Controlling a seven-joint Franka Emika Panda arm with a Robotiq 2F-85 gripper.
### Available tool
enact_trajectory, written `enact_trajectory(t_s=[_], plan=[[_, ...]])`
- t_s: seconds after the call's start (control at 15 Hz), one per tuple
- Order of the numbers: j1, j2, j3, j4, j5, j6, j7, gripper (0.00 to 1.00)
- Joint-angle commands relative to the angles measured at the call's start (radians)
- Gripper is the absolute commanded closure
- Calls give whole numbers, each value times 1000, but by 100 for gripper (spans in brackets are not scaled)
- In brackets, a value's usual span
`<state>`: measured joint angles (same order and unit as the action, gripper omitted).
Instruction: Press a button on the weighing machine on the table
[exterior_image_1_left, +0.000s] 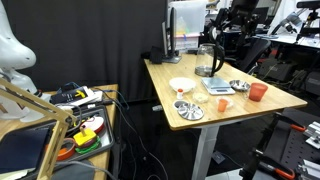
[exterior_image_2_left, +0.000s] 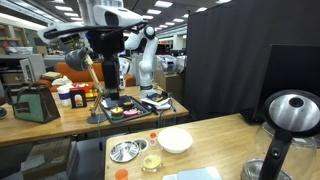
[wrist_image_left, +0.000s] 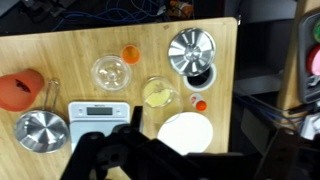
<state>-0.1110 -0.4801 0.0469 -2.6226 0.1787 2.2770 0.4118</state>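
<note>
The weighing machine (wrist_image_left: 100, 112) is a flat grey-white slab with a small display, lying on the light wooden table (wrist_image_left: 60, 55). It also shows in both exterior views (exterior_image_1_left: 218, 87) (exterior_image_2_left: 195, 174). My gripper (wrist_image_left: 130, 158) is a dark blurred mass at the bottom of the wrist view, high above the table and touching nothing. In an exterior view it hangs above the far side of the table (exterior_image_1_left: 235, 25). Its jaws are too dark and blurred to read.
Around the scale are a metal bowl (wrist_image_left: 42, 130), an orange cup (wrist_image_left: 20, 88), a glass bowl (wrist_image_left: 110, 72), a glass of yellowish stuff (wrist_image_left: 158, 95), a white bowl (wrist_image_left: 185, 132) and a metal dish (wrist_image_left: 190, 50). A kettle (exterior_image_1_left: 208, 60) stands at the back. A cluttered lower bench (exterior_image_1_left: 85, 110) is beside the table.
</note>
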Motion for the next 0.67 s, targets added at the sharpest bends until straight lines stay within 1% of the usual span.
enact_trajectory(t_s=[0.0, 0.13, 0.2, 0.27, 0.33, 0.4, 0.6], plan=[[-100, 67, -5, -23, -89, 67, 121, 0], [-147, 111, -22, -26, -140, 86, 167, 0], [-162, 135, -31, -24, -162, 94, 182, 16], [-171, 154, -38, -20, -176, 93, 199, 28], [-173, 175, -46, -18, -186, 96, 211, 33], [-174, 190, -50, -15, -196, 95, 227, 42], [-166, 228, -63, -10, -210, 106, 278, 62]])
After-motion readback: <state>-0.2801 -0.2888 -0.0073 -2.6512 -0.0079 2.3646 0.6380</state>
